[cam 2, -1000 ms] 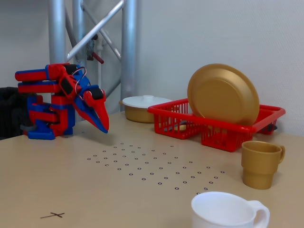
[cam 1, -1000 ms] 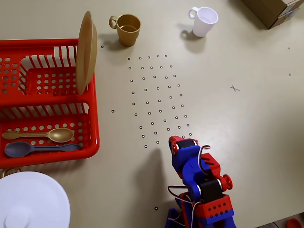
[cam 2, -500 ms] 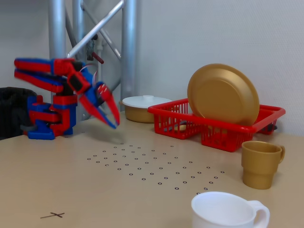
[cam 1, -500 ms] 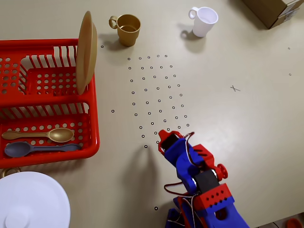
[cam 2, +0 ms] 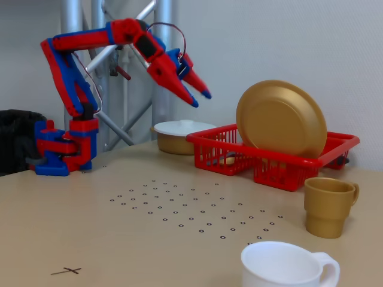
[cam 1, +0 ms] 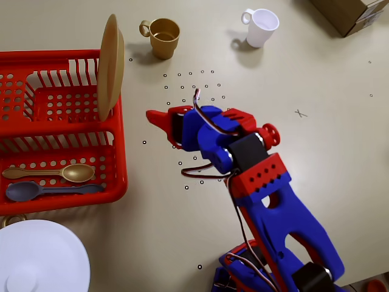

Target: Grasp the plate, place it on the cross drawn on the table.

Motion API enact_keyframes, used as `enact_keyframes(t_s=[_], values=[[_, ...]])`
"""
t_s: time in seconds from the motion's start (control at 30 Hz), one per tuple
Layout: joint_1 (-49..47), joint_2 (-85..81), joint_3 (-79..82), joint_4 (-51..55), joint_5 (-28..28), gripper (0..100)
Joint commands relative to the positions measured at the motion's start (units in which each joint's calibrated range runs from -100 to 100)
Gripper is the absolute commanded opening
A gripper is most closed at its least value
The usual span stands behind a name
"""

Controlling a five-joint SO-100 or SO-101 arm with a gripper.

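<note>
The mustard plate stands on edge in the red dish rack; the fixed view shows its round face. My gripper hangs raised over the table, pointing toward the rack, right of the plate and clear of it. In the fixed view the gripper is in the air left of the plate, open by a narrow gap, with nothing between its fingers. The small grey cross lies far to the right on the table, at the front left in the fixed view.
A gold spoon and a grey spoon lie in the rack's front tray. A tan cup, a white cup, a white lid and a cardboard box ring the dotted area. Metal struts rise behind the arm.
The arm has lifted from low near its base and swung up and toward the rack. The gripper went from shut to slightly open. The plate has not moved.
</note>
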Motion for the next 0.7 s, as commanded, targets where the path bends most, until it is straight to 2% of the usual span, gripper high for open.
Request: enact_keyframes(t_s=[0.0,0.3,0.47,0.67], values=[[-2.59,0.25,-4.93,-1.80,1.86,28],[-9.91,14.62,-25.42,-0.75,-3.03,31],[-11.13,20.03,-31.68,-1.23,-3.32,31],[-9.12,24.09,-33.58,-3.73,-0.59,31]])
